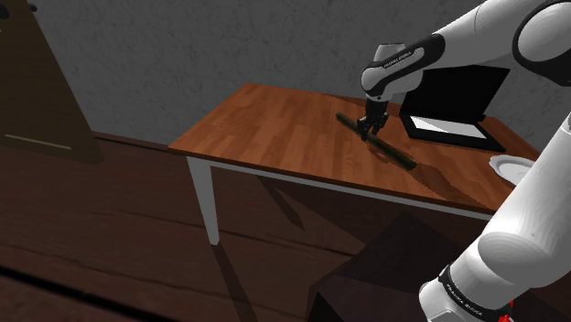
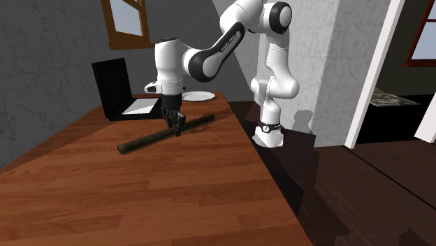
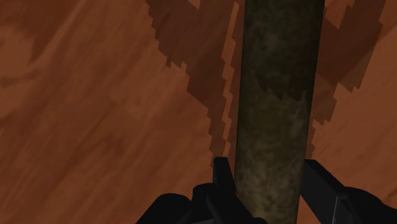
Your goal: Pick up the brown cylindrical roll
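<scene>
**End effector pinching the roll on the bench**

The end effector [image 3: 267,170] sits closest to the wrist camera. Its two black fingers [image 3: 222,175] press against opposite sides of the dark brown cylindrical roll [image 3: 277,95], pinching it near mid-length. In the second exterior view the long, thin roll [image 2: 150,140] lies on the wooden bench [image 2: 105,189]. Beyond it stand an open black laptop [image 2: 115,87] and a white plate [image 2: 199,96]. The white arm [image 2: 209,56] reaches down from above.
</scene>
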Tool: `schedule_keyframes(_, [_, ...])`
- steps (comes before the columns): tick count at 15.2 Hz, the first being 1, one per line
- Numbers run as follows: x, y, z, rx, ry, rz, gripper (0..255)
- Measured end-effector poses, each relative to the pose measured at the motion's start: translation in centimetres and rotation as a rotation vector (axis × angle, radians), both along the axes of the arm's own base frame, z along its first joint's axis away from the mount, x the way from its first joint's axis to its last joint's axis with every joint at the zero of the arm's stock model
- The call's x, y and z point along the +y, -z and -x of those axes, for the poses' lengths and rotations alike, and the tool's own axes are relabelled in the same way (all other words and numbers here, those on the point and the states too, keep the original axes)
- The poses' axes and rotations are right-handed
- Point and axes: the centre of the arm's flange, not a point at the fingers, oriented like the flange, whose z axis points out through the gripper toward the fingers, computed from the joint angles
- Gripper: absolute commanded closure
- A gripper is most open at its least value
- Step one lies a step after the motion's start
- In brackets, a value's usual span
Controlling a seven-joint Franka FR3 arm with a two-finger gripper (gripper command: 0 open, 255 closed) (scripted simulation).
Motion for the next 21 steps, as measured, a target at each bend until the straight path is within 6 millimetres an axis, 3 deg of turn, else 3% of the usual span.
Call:
schedule_keyframes(8, [0.0, -0.2, 0.0, 0.0, 0.0, 0.0, 255])
schedule_keyframes(21, [0.0, -6.7, 0.1, 0.001, 0.0, 0.0, 255])
